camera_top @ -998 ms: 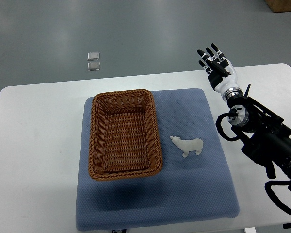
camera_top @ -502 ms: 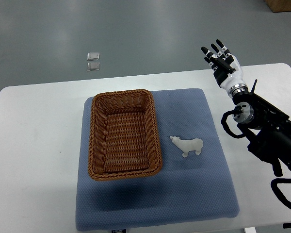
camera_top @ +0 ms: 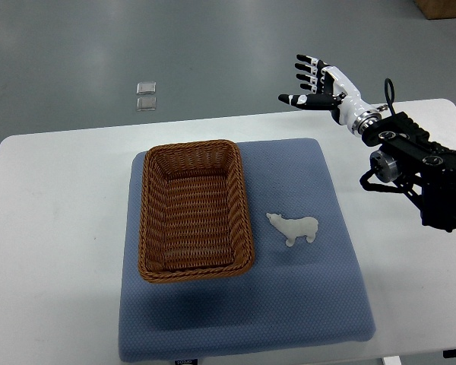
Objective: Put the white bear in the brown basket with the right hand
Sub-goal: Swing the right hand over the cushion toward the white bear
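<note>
The bear (camera_top: 294,228) lies on the mat (camera_top: 243,304) just right of the basket (camera_top: 195,210). The right hand (camera_top: 319,84) hangs far beyond the bear, fingers spread and empty.

Woven wicker basket (camera_top: 195,210); matt textured cloth mat (camera_top: 304,304).

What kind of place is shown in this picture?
Probably a robotics lab or test room. A plain white table stands on a bare grey floor, and on a blue mat only a brown basket and a white bear are staged. The robot's right hand hovers above the table's far edge.
</note>
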Action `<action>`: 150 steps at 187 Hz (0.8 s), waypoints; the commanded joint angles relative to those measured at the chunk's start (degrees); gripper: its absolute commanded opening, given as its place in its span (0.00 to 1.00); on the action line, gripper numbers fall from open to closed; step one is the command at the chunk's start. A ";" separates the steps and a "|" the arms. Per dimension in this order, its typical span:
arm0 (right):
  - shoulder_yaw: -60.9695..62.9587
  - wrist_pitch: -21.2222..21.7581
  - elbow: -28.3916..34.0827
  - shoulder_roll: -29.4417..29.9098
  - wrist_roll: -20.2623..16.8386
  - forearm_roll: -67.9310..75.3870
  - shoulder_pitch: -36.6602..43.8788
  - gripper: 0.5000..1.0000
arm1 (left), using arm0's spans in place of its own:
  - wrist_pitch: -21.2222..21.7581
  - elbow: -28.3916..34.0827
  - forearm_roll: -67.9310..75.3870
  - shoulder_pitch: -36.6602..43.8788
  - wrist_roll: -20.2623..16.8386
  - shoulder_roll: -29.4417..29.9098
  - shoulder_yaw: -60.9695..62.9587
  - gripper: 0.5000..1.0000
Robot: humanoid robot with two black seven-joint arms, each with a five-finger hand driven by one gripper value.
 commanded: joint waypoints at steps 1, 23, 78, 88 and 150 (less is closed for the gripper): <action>-7.69 0.16 0.07 -1.81 -2.01 -4.10 2.53 0.84 | -0.01 -0.07 -0.01 0.00 0.00 0.00 0.00 1.00; -16.55 0.33 1.21 -3.74 -2.45 -12.27 6.13 0.84 | -0.01 0.02 -0.01 0.00 0.00 0.00 0.00 1.00; -36.07 5.78 10.44 -11.65 -1.92 -25.80 19.93 0.84 | -0.01 -0.07 -0.01 0.00 0.00 0.00 0.00 1.00; -38.45 7.01 13.35 -13.06 -1.74 -27.30 22.04 0.84 | -0.01 -0.07 -0.01 0.00 0.00 0.00 0.00 1.00; -42.75 24.59 28.20 -21.67 0.63 -35.30 32.15 0.84 | -0.01 -0.07 -0.01 0.00 0.00 0.00 0.00 1.00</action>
